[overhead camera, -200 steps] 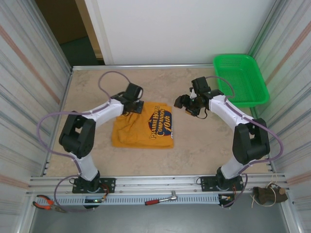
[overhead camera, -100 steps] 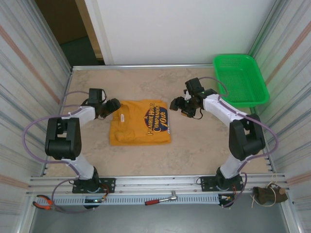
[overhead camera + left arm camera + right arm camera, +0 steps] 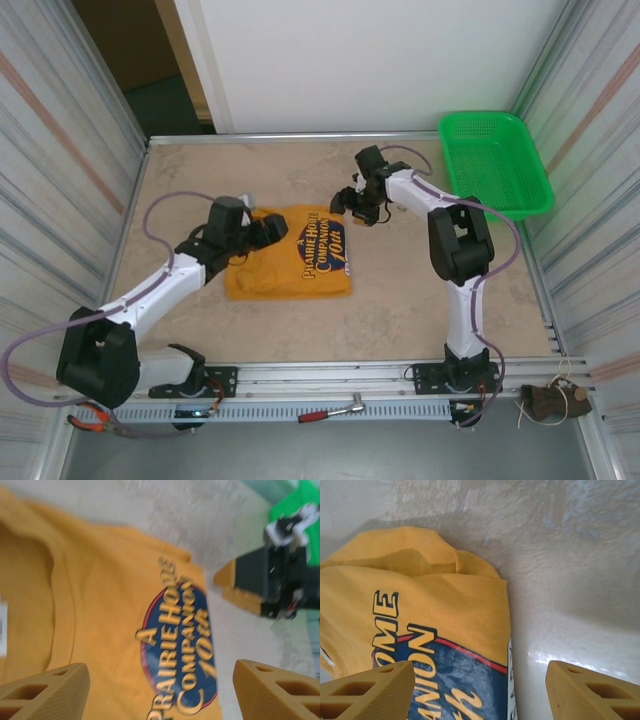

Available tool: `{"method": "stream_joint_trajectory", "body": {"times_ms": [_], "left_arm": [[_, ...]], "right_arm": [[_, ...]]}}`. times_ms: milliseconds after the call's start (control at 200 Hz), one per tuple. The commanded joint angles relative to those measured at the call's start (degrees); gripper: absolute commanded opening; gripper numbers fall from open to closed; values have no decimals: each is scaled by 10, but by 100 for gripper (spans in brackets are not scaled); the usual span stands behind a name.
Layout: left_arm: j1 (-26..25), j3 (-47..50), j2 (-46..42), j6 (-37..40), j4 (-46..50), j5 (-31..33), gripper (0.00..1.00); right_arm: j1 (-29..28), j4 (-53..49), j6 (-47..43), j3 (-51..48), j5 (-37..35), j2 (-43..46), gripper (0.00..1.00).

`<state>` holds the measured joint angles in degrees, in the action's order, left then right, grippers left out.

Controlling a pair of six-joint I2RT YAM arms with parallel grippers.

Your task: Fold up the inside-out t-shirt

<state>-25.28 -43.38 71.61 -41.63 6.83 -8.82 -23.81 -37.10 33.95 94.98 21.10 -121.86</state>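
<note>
The t-shirt (image 3: 290, 270) lies folded mid-table, logo up. The left gripper (image 3: 272, 230) and right gripper (image 3: 352, 208) hover over its far edge, jaws apart and empty. A green basket (image 3: 497, 165) sits well apart, far right.

A beige marbled table (image 3: 420, 300) sits between striped side curtains (image 3: 60, 150), with a white back panel (image 3: 380, 60) and dark doorway (image 3: 125, 50) beyond.

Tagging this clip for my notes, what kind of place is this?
Probably a robotics lab test cell: striped side curtains, an aluminium mounting rail along the near edge, red-handled pliers near it.
</note>
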Motion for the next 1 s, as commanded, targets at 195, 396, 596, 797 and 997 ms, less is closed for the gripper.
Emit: {"method": "stream_joint_trajectory", "body": {"times_ms": [195, 396, 596, 797, 997], "left_arm": [[-21, 125, 13, -139, 59, 51, 75], [-17, 157, 28, -157, 39, 61, 75], [2, 89, 114, -116, 23, 56, 75], [22, -87, 274, 1, 14, -4, 75], [43, -341, 421, 133, 102, -63, 75]], "right_arm": [[-20, -30, 0, 55, 17, -62, 69], [-23, -18, 11, 52, 21, -72, 35], [5, 57, 50, -101, -27, 44, 0], [26, 125, 148, -342, -105, 227, 0], [-66, 175, 289, -542, -152, 397, 30]]}}
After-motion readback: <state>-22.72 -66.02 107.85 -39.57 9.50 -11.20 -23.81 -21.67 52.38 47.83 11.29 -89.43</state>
